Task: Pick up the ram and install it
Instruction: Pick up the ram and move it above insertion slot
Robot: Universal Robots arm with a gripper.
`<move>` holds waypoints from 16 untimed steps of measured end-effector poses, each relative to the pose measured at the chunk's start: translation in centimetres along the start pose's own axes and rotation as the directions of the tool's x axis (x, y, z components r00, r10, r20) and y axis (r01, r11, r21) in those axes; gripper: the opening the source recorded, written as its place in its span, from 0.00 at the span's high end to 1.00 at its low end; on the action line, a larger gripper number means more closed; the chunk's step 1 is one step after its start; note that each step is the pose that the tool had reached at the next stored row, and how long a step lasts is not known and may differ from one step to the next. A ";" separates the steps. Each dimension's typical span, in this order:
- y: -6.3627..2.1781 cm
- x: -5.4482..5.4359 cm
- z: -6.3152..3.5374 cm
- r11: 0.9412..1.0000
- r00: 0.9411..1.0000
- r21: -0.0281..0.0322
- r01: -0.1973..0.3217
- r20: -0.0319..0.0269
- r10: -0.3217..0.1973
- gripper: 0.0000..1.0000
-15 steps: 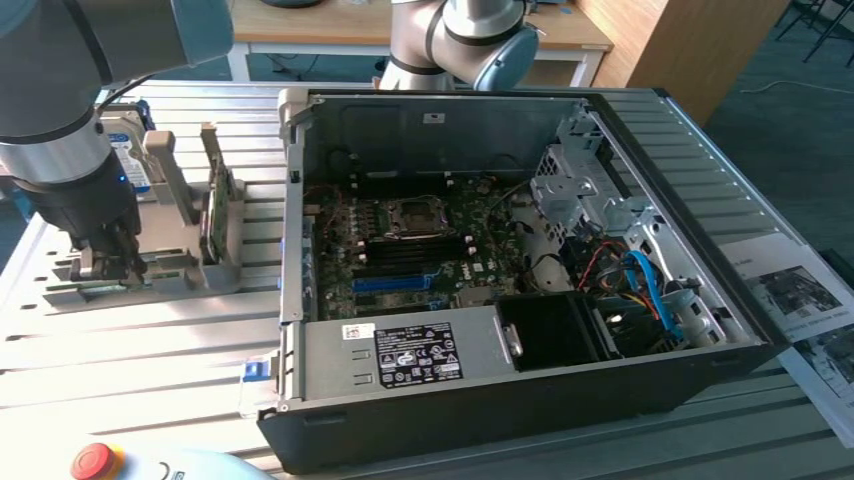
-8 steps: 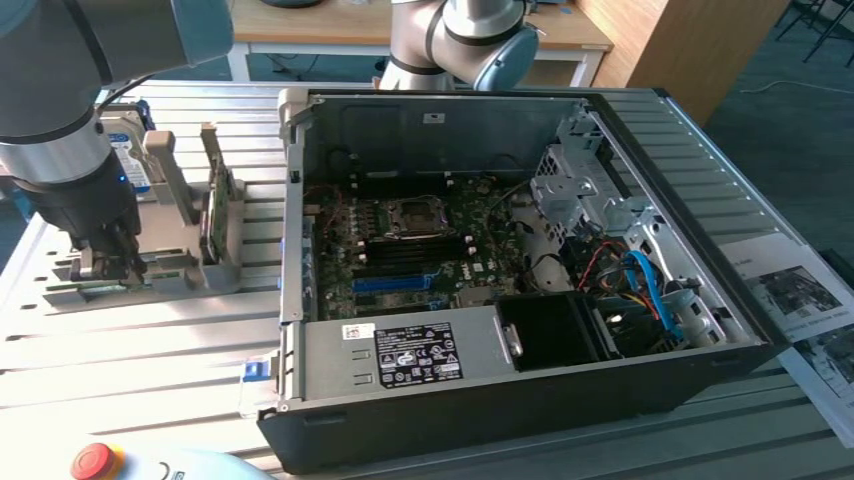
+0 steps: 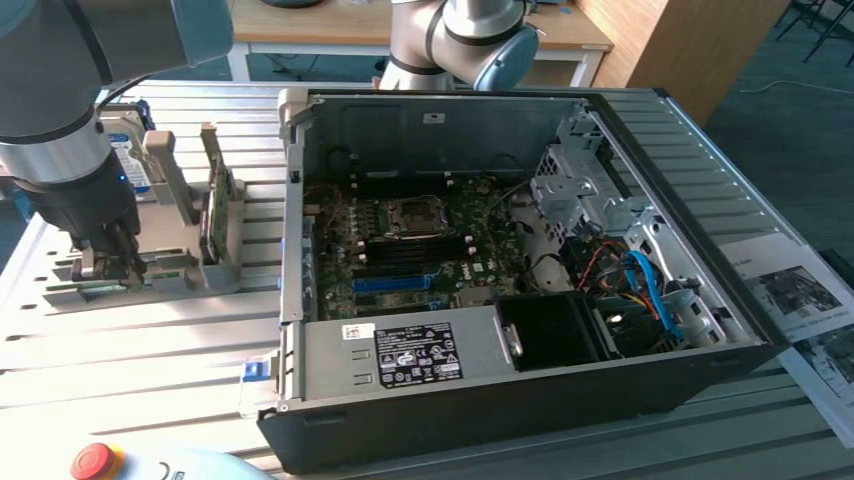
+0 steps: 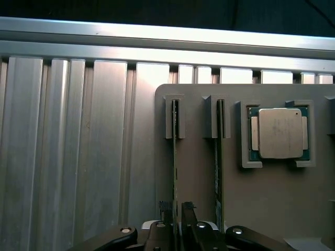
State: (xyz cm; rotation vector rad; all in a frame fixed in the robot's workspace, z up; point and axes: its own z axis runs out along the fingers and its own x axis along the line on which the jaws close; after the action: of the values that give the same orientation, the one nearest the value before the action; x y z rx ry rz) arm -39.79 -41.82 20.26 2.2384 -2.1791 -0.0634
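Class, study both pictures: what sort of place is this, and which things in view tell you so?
Probably a robotics lab or test bench for computer assembly: a robot arm stands over a slotted metal table beside an open computer case, with a red emergency stop button nearby.

A ribbed aluminium worktop (image 3: 160,340) catches bright glare toward 8 o'clock. Behind it at 12 o'clock stands a wooden table (image 3: 334,28) on white legs, with a wooden panel (image 3: 667,40) at 1 o'clock and dark blue-grey carpet (image 3: 787,130) at 2 o'clock.
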 end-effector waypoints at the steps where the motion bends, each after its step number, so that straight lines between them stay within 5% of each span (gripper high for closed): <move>1: 0.00 0.0 0.00 1.000 1.000 0.000 0.000 0.000 0.000 0.79; 16: -0.01 0.0 0.18 1.000 1.000 0.000 0.000 0.000 0.000 0.79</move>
State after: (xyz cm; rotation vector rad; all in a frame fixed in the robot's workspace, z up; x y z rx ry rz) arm -39.79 -41.82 20.08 2.2386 -2.1788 -0.0634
